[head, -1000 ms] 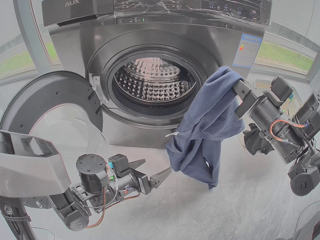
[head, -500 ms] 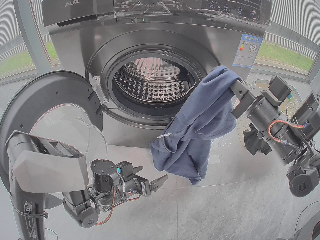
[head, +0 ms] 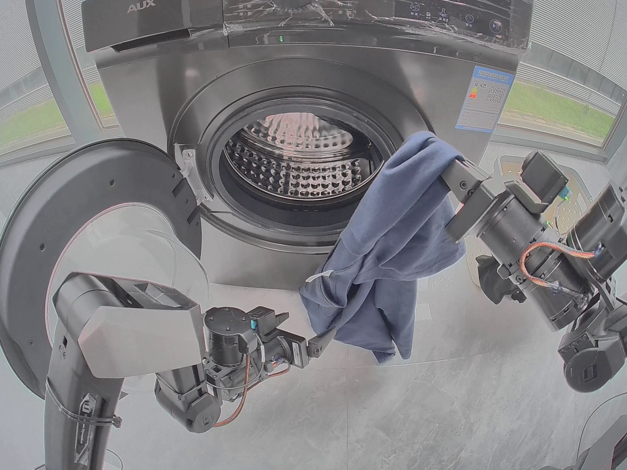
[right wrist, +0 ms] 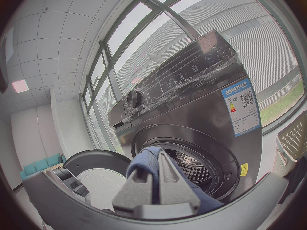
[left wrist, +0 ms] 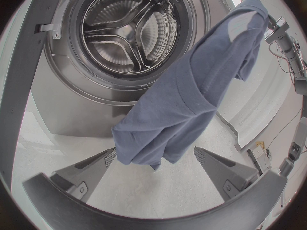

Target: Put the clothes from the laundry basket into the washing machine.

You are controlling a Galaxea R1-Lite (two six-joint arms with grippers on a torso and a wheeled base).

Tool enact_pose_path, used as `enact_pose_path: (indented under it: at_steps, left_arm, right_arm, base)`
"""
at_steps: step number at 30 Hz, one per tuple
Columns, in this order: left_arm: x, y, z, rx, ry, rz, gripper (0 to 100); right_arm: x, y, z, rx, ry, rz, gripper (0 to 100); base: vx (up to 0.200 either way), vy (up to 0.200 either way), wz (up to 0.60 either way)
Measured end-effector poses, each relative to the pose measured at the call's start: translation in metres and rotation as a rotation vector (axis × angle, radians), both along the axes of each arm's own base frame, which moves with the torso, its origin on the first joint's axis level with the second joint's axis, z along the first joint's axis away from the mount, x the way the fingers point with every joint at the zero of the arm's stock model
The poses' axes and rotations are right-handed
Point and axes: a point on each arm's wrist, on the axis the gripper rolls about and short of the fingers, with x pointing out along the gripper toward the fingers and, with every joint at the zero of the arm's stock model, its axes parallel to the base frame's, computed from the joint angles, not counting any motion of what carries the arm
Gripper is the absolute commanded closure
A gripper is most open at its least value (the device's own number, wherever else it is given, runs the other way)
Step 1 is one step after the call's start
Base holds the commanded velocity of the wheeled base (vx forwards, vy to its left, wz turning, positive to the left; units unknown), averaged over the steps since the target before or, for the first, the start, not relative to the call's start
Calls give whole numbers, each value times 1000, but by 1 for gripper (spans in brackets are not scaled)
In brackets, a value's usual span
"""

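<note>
Before the open washing machine [head: 163, 99], a blue garment [head: 392, 243] is held above the floor [head: 424, 412] by the right gripper [right wrist: 153, 163], whose fingers are clamped on its top fold. In the head view the garment is seen at about 4 o'clock of the drum [head: 300, 158], partly across the rim of the opening but not yet inside it. The door [head: 98, 190] is swung fully aside at 8 o'clock of the drum. The laundry basket [right wrist: 292, 138] is glimpsed beyond the right arm, at 3 o'clock of the machine.

The garment's long axis is seen to run from the clamped fold down toward 7 o'clock, ending in a bunched lower hem. At that hem the left gripper [left wrist: 153, 154] is placed low, close to the floor, with its fingers [left wrist: 220, 173] spread well apart. In the left wrist view the hem is seen hanging between them; whether cloth and fingers touch cannot be told.

The drum opening lies at 9 o'clock from the right fingers, which are the nearer to it. The step in hand is judged to be the loading of this garment. A gathering of the loose hem by the left fingers is probably called for, so that the hanging length is lifted over the rim and not snagged on it.
</note>
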Motion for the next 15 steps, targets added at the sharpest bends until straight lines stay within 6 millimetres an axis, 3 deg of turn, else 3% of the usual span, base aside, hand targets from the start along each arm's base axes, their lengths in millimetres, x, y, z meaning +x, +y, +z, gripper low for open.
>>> enact_pose_path:
  at_steps: [15]
  left_arm:
    - [28,-16,4,-60,-90,64,0]
  right_arm:
    - [-3,4,-3,-1,16,23,100]
  base:
    - [0,0,0]
